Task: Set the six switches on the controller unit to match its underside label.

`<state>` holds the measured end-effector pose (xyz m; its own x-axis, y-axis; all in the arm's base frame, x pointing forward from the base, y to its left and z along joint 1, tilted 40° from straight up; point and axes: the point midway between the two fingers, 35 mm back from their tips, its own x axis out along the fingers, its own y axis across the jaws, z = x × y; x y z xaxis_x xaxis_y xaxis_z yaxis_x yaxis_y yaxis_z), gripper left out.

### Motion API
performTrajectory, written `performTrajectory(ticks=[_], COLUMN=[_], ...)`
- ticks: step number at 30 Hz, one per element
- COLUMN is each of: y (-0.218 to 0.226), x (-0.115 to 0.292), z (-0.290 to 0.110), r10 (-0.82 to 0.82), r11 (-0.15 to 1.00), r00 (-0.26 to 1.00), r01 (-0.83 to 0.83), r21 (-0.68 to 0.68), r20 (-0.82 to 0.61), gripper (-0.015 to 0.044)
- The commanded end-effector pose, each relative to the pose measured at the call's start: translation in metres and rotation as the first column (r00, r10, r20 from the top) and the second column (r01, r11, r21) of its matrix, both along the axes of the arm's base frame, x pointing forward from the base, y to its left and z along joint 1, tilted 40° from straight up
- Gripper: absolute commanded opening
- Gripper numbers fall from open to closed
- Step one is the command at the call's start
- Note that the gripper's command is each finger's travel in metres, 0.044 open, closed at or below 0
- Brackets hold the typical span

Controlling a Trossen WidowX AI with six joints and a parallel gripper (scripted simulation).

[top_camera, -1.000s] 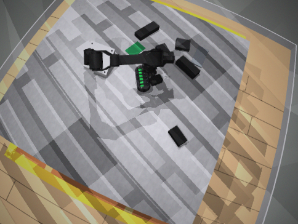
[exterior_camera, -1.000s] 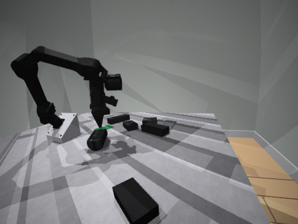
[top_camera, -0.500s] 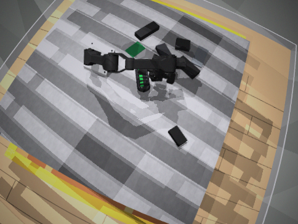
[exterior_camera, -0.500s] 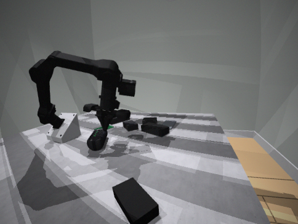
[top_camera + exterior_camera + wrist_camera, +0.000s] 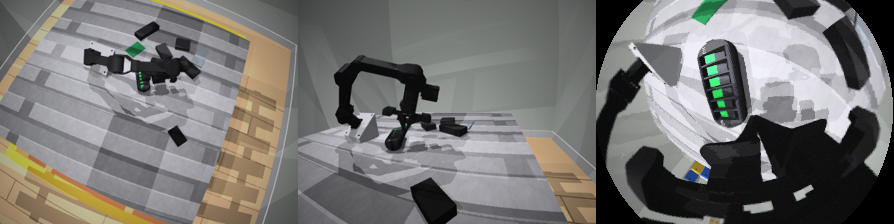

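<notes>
The dark grey controller unit [image 5: 141,84] [image 5: 394,140] [image 5: 724,86] lies on the bench with its switch side up. Its row of rocker switches shows green in the wrist view. My gripper [image 5: 402,133] [image 5: 753,117] is shut and holds nothing. Its fingertips point down at the near end of the unit, at or just above its top; I cannot tell whether they touch. In the top view the arm reaches from the left across the unit and hides its far end.
A green card [image 5: 135,49] [image 5: 712,4] lies behind the unit. Several black blocks lie beyond it [image 5: 146,31] [image 5: 182,44] [image 5: 191,70], and one lies apart at the front [image 5: 177,135] [image 5: 433,201]. A pale translucent plate [image 5: 201,56] lies at the right. The arm's white wedge mount [image 5: 364,127] stands at the left.
</notes>
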<state>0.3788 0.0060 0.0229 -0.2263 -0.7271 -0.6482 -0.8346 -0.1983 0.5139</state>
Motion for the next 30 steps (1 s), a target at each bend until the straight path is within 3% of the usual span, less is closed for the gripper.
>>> performTrajectory(ticks=[1, 30], y=[-0.005, -0.034], x=[0.001, 0.001], z=[-0.006, -0.040], r10=[0.006, 0.006], r11=[1.000, 1.000], r00=[1.000, 1.000], r01=[-0.006, -0.007], r21=[-0.003, -0.004], r20=[-0.011, -0.009], gripper=[0.0000, 0.0000])
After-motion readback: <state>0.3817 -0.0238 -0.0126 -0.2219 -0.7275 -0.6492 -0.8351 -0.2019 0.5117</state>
